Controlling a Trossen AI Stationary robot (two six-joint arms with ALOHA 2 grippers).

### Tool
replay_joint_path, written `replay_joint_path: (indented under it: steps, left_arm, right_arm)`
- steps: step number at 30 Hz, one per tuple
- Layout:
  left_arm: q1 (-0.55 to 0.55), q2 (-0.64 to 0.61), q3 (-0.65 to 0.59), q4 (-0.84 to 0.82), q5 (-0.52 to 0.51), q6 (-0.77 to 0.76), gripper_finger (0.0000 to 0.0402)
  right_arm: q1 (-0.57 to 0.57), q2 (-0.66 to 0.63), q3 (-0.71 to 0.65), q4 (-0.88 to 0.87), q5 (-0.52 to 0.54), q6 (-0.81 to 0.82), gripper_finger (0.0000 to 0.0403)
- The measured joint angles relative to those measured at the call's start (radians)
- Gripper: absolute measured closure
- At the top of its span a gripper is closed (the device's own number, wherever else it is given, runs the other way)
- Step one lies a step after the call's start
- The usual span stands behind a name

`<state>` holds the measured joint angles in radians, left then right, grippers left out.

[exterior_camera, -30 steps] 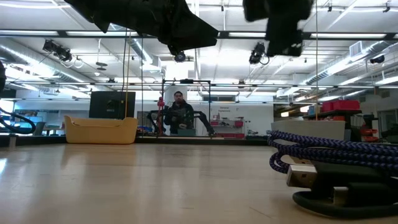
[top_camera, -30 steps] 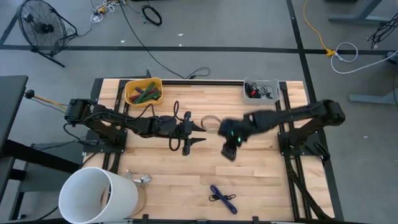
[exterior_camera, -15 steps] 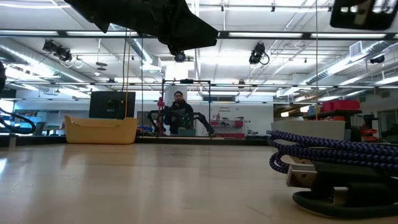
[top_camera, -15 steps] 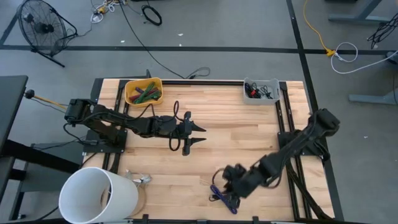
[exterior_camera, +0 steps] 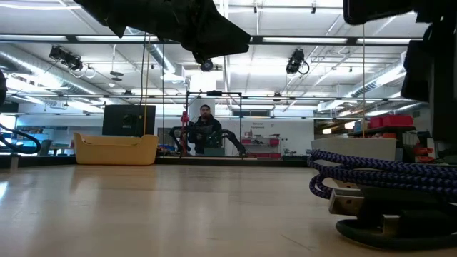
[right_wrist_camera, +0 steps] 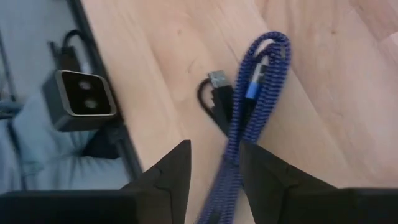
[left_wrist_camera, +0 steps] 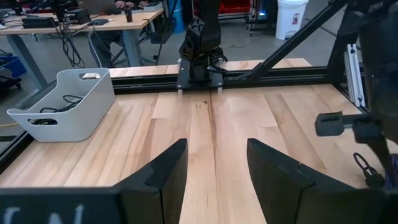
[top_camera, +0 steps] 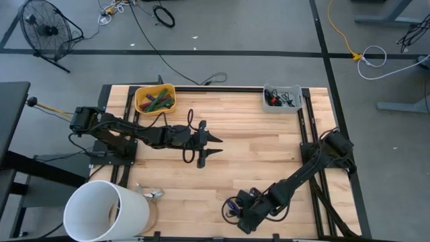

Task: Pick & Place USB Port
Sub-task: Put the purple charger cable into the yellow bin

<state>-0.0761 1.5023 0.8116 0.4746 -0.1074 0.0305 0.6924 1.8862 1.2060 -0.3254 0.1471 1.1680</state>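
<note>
The USB cable [right_wrist_camera: 252,99] is a blue braided bundle with a black loop and a silver plug [right_wrist_camera: 216,79]. It lies flat on the wood near the table's near edge [top_camera: 228,206] and fills the right of the low view [exterior_camera: 371,175]. My right gripper [right_wrist_camera: 214,171] hangs open just above it, pointing steeply down, one finger on either side of the bundle's end [top_camera: 236,214]. My left gripper [left_wrist_camera: 214,177] waits open over the table's middle [top_camera: 213,144], pointing level toward the right edge.
A yellow bin [top_camera: 156,99] and a grey bin [top_camera: 282,96] stand at the far edge. A white bucket [top_camera: 106,212] stands at the near left corner. A small camera block [right_wrist_camera: 81,99] sits at the near edge beside the cable. Bare wood lies between the arms.
My right gripper has swung from the table's middle toward the near edge and gone down, rolling as it went, and now stands over the blue cable. Its fingers have stayed open. The cable has not moved.
</note>
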Motion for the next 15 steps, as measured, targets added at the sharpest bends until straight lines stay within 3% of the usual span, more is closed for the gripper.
replay_joint_path:
  steps: [15]
  left_arm:
    - [0.0, 0.0, 0.0, 0.0, 0.0, -0.072, 0.023]
  right_arm:
    - [0.0, 0.01, 0.0, -0.041, 0.055, -0.006, 0.0266]
